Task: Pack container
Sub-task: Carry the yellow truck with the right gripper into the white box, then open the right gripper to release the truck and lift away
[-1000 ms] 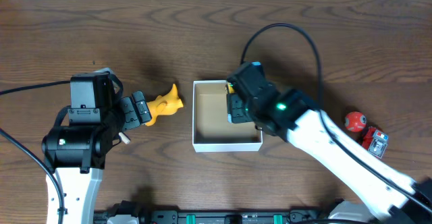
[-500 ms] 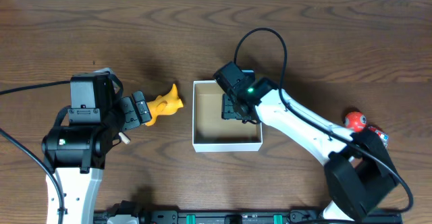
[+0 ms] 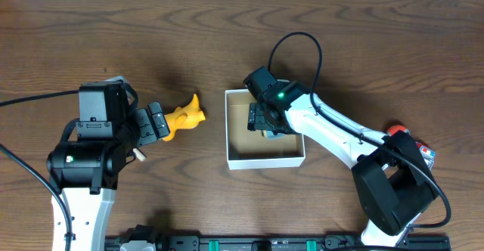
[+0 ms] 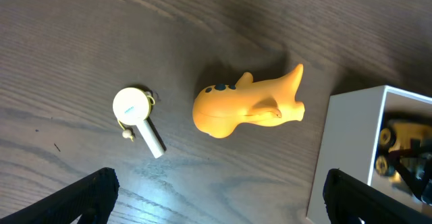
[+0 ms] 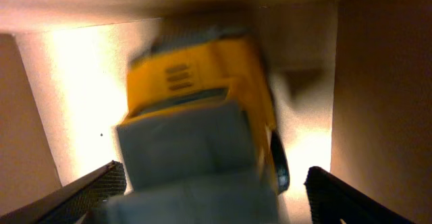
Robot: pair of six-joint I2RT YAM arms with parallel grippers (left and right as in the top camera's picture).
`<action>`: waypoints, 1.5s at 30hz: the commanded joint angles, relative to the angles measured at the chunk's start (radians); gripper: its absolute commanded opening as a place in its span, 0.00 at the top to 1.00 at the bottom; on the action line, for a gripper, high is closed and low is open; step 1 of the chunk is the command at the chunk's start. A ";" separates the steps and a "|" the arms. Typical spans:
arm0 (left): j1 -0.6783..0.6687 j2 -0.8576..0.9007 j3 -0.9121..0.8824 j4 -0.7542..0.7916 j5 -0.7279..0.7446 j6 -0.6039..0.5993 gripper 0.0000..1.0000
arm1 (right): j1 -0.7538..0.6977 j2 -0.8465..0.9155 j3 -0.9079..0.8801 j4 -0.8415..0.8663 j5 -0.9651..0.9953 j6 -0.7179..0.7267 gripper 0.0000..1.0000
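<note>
The container (image 3: 265, 162), a white-walled box with a tan inside, sits at mid-table. My right gripper (image 3: 265, 119) reaches down into its far part and stands open. A yellow and grey toy truck (image 5: 202, 116) lies blurred on the box floor between the fingers, with a gap at the right finger (image 5: 344, 197). My left gripper (image 3: 156, 122) hovers open over bare wood with nothing in it. Just ahead of it lies a yellow animal toy (image 4: 246, 106), beside the container's white wall (image 4: 344, 150).
A small white round piece with a short handle (image 4: 135, 113) lies left of the yellow toy. A red ball (image 3: 397, 134) and a red toy (image 3: 425, 154) sit at the right, partly behind the right arm.
My right gripper has opened wider over the truck inside the box. The container has slid a little to the right. The left arm has not moved.
</note>
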 commanded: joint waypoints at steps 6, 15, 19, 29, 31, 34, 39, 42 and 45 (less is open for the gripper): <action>0.002 -0.002 0.019 -0.003 -0.002 -0.005 0.02 | -0.003 0.005 0.011 0.001 0.013 -0.016 0.16; 0.002 -0.002 0.019 -0.003 -0.002 -0.005 0.02 | -0.004 -0.107 0.040 -0.003 0.040 -0.068 0.16; 0.002 -0.002 0.018 -0.003 -0.002 -0.005 0.02 | -0.003 -0.183 0.042 0.000 0.081 -0.085 0.14; 0.002 -0.002 0.018 -0.003 -0.002 -0.005 0.02 | 0.020 -0.259 0.041 -0.019 -0.087 -0.479 0.65; 0.002 -0.002 0.018 -0.003 -0.002 -0.005 0.02 | 0.030 -0.240 0.041 -0.051 -0.097 -0.496 0.73; 0.002 -0.002 0.018 -0.003 -0.002 -0.005 0.02 | 0.051 -0.193 0.041 -0.067 -0.122 -0.540 0.74; 0.002 -0.002 0.018 -0.003 -0.001 -0.005 0.02 | 0.086 -0.103 0.041 -0.036 -0.143 -0.592 0.73; 0.002 -0.002 0.018 -0.003 -0.001 -0.005 0.02 | 0.090 -0.061 0.041 0.011 -0.136 -0.590 0.72; 0.002 -0.002 0.018 -0.003 -0.001 -0.005 0.02 | 0.090 -0.024 0.041 0.068 -0.073 -0.522 0.70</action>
